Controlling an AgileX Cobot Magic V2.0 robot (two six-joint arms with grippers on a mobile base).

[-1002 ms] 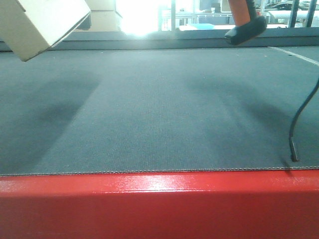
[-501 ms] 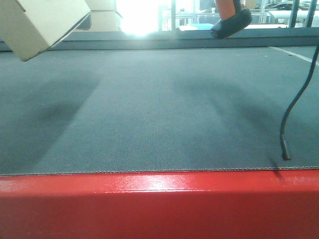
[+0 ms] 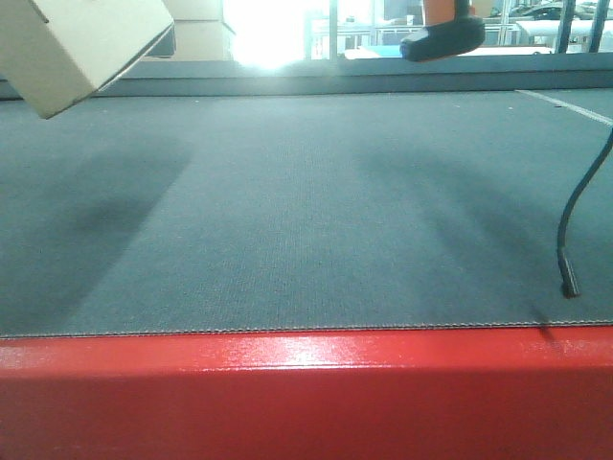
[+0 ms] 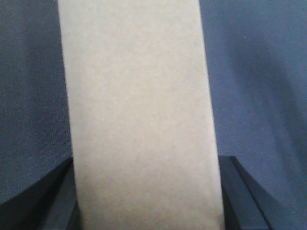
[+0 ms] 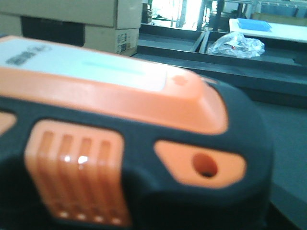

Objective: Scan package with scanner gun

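Note:
The package [image 3: 81,43], a plain tan cardboard box, hangs tilted in the air at the top left of the front view. In the left wrist view the package [image 4: 139,115] fills the middle, with my left gripper [image 4: 146,196] shut on it; a dark finger [image 4: 242,196] shows on each side. The scanner gun [image 5: 120,139], orange and black, fills the right wrist view at very close range. Its black foot [image 3: 442,38] is raised at the top of the front view. My right gripper's fingers are hidden by the scanner it holds. No label shows on the package.
A grey belt surface [image 3: 306,211] ends in a red front edge [image 3: 306,393]. The scanner's black cable [image 3: 567,240] dangles at the right, its end just above the belt. Larger cardboard boxes [image 5: 72,21] and a clear plastic bag [image 5: 237,45] lie beyond.
The scanner's foot has moved left and slightly up over the last second. The cable end swung left, then back right. The package has stayed put.

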